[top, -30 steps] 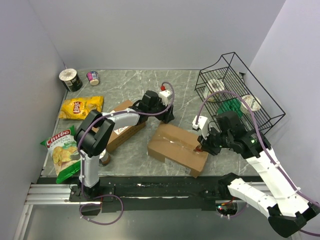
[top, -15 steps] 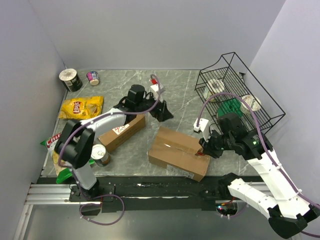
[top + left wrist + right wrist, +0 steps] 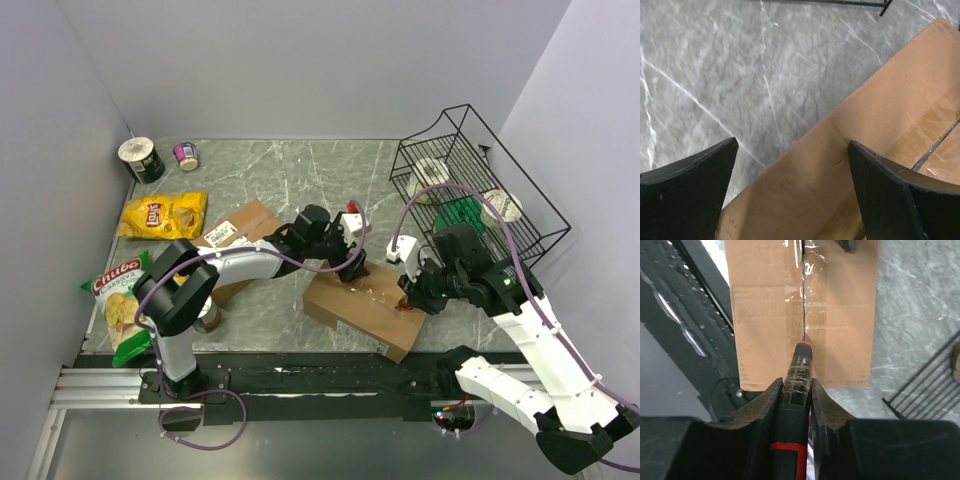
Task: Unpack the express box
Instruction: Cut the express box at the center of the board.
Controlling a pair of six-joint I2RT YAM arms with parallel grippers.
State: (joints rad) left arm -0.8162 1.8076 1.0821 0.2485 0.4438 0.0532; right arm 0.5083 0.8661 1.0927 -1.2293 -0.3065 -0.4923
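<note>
The brown taped express box [image 3: 365, 305] lies at the table's centre front. My left gripper [image 3: 352, 266] is open at the box's far left corner. In the left wrist view the box [image 3: 855, 160] fills the lower right; the gripper [image 3: 792, 142] straddles its edge with nothing held. My right gripper [image 3: 410, 295] is at the box's right end, shut on a black and red cutter [image 3: 796, 390]. The cutter's tip touches the taped centre seam [image 3: 803, 305] of the box [image 3: 765, 315]; the gripper [image 3: 796, 385] clamps the handle.
A second labelled cardboard box [image 3: 238, 238] lies to the left. A yellow chip bag [image 3: 163, 214], a green chip bag [image 3: 125, 305], a can [image 3: 207, 318] and two cups [image 3: 140, 158] stand at the left. A black wire basket [image 3: 470, 190] stands at the right.
My left gripper has moved from beyond the box to its far left corner. The box has shifted slightly. My right gripper with the cutter has stayed at the box's right end.
</note>
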